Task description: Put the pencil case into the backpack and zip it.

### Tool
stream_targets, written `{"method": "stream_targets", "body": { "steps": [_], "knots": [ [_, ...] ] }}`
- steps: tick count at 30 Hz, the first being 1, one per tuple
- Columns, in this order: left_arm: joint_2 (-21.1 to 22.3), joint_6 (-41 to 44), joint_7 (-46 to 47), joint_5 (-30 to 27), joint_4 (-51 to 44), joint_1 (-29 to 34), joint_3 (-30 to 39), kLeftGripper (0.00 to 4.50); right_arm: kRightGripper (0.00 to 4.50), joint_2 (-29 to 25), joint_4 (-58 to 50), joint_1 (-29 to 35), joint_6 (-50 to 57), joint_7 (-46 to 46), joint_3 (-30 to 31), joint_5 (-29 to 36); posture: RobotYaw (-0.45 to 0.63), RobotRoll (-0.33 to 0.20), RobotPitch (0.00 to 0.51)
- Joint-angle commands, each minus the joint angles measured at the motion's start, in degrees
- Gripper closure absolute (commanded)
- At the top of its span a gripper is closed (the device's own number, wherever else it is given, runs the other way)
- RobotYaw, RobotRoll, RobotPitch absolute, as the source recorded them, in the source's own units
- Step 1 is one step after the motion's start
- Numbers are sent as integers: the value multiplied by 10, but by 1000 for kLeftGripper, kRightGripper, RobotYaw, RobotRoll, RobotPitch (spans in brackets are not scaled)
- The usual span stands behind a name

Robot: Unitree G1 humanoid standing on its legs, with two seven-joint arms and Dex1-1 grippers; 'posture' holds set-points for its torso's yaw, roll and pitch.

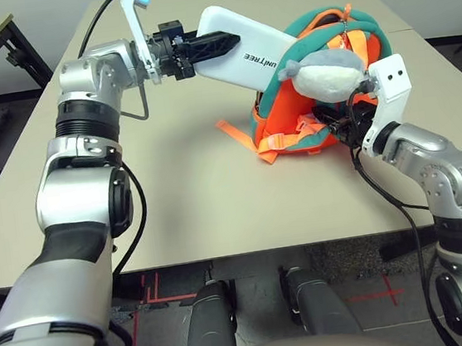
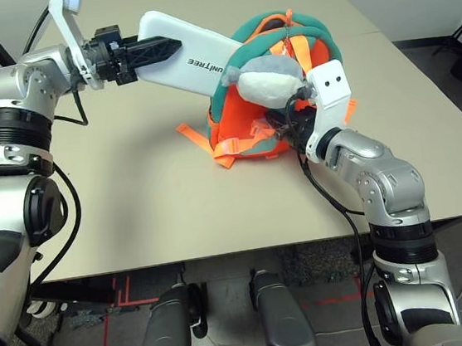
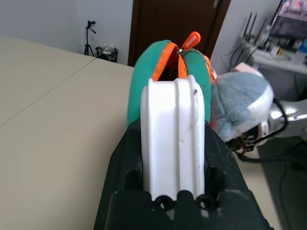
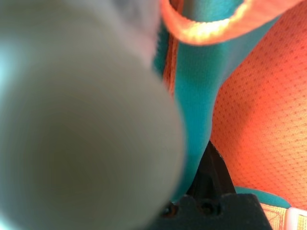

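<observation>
As the left claw (image 3: 173, 143) grips it, white pencil case (image 1: 243, 48), beside backpack (image 1: 278, 109)

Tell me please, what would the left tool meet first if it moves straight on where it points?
Judging by direction, the left tool, already closed on the white case, would push it into the backpack; exact depth is unclear.

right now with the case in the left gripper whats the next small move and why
I'd probably ease the pencil case farther into the backpack: the left gripper is shut on it, its far end meets the bag's open top, yet much of it remains outside.
</observation>
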Motion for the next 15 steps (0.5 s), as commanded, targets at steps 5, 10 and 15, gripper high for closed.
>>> {"method": "stream_targets", "body": {
  "steps": [5,10,15],
  "knots": [
    [-88,-85,32,58,97,-34,-1,3225,3810,1,24,-2,7,1,17,-15,-223,0,132],
    [-129,-111,72,84,130,-33,8,3226,3811,3,21,-3,9,3,19,-19,-232,0,131],
    [-140,-120,98,94,137,-32,23,3226,3811,1,17,-2,11,5,19,-22,-239,0,133]
  ]
}}
